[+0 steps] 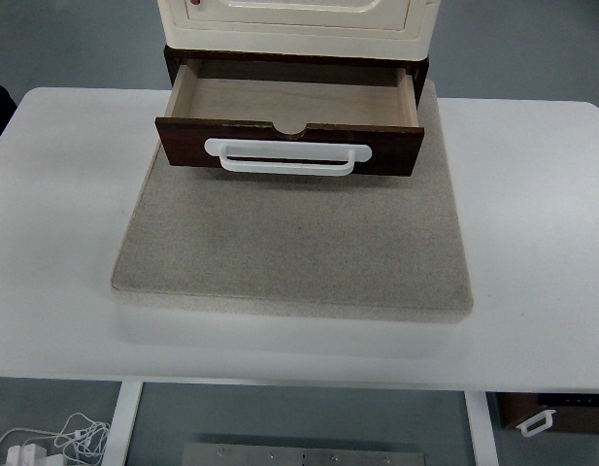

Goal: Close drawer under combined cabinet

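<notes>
Drawer (291,102) open, rigid wood, slides easily w/ push on white handle (287,157); no hand visible, state unknown.

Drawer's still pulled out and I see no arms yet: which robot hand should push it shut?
Neither robot hand shows, so no clear edge. The drawer and its white handle sit about centred, marginally left; left may be slightly better placed.

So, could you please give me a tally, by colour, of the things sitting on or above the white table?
Dark brown: 1, the open drawer, empty inside
White: 1, the handle on the drawer front
Cream: 1, the cabinet above the drawer
Beige-grey: 1, the mat on the table
Total: 4
No robot hand is in view.
</notes>
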### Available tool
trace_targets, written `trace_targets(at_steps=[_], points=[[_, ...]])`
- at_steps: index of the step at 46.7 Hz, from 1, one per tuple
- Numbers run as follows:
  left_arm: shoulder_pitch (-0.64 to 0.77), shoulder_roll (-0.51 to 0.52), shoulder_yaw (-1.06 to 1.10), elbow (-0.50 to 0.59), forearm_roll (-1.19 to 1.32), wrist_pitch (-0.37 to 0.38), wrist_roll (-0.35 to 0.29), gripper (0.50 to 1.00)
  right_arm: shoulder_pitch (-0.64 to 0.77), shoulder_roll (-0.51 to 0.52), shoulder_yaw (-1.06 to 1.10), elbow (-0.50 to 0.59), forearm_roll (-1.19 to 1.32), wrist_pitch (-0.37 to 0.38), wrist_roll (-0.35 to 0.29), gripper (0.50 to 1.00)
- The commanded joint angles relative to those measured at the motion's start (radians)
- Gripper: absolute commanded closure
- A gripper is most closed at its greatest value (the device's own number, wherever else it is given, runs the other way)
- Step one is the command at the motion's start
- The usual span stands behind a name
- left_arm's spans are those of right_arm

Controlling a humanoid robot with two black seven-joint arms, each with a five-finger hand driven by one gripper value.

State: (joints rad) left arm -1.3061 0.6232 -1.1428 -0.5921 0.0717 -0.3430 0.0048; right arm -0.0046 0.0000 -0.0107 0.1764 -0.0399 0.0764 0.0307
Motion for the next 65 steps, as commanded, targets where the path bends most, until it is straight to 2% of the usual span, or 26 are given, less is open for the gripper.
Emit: trace_targets(at_steps=[1, 22, 41, 47, 55, 65], points=[[-0.001, 0.026, 0.0, -0.064, -0.001, 0.001, 0.001, 0.5, 0.0, 0.0, 0.0, 0.0, 0.0, 0.0, 0.0, 0.548], [-0.001, 0.046, 0.083, -0.428, 0.011, 0.027, 0.001, 0.5, 0.0, 0.0, 0.0, 0.0, 0.0, 0.0, 0.0, 0.548], [0.018, 0.017, 0.205, -0.718, 0.201, 0.028, 0.024, 0.5, 0.0, 0.0, 0.0, 0.0, 0.0, -0.001, 0.0, 0.548], [0.027, -0.016, 0.294, -0.762, 0.238, 0.027, 0.053, 0.5, 0.0, 0.0, 0.0, 0.0, 0.0, -0.001, 0.0, 0.548], [0.031, -0.036, 0.425, -0.79, 0.338, 0.015, 0.053, 0.5, 0.0, 0.0, 0.0, 0.0, 0.0, 0.0, 0.0, 0.548], [0.031, -0.036, 0.557, -0.888, 0.39, 0.009, 0.058, 0.501, 0.0, 0.0, 0.0, 0.0, 0.0, 0.0, 0.0, 0.548]])
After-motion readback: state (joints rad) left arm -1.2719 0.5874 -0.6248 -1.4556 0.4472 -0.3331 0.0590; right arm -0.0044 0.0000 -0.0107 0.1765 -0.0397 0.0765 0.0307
